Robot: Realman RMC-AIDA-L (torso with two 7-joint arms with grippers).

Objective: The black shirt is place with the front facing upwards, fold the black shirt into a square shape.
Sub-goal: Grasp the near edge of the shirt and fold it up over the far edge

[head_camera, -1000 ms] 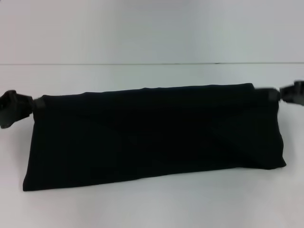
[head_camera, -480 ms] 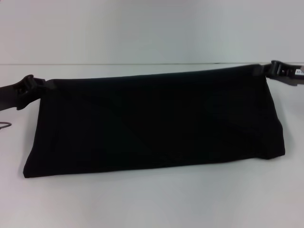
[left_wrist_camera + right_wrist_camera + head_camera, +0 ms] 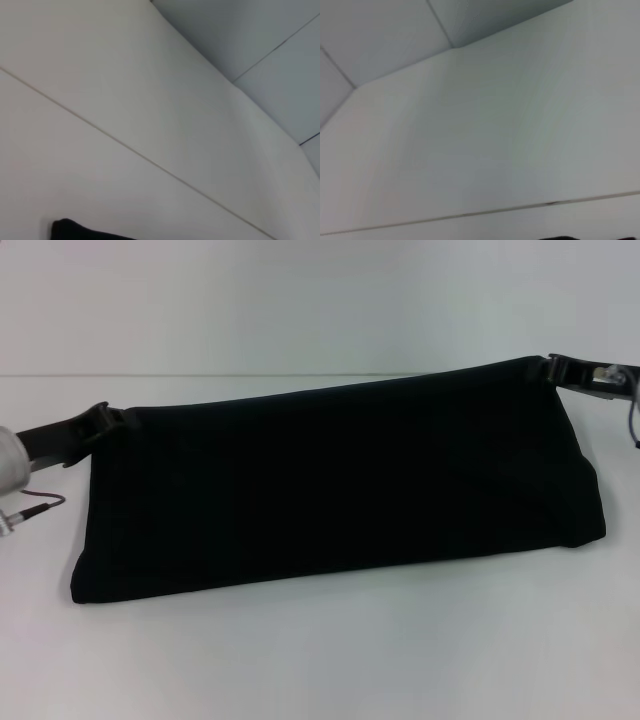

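The black shirt hangs as a long folded band, its lower edge resting on the white table nearest the camera. It looks light, limp and prone to sagging, so corner holds suit it. Higher and farther back, the left gripper and right gripper each pinch a top corner, right end raised

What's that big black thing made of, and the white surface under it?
The black shirt looks like soft matte cloth: it hangs and creases between the left end effector and right end effector gripping its upper corners. The table looks smooth, hard and white, faintly glossy, perhaps laminate; the exact material can't be told.
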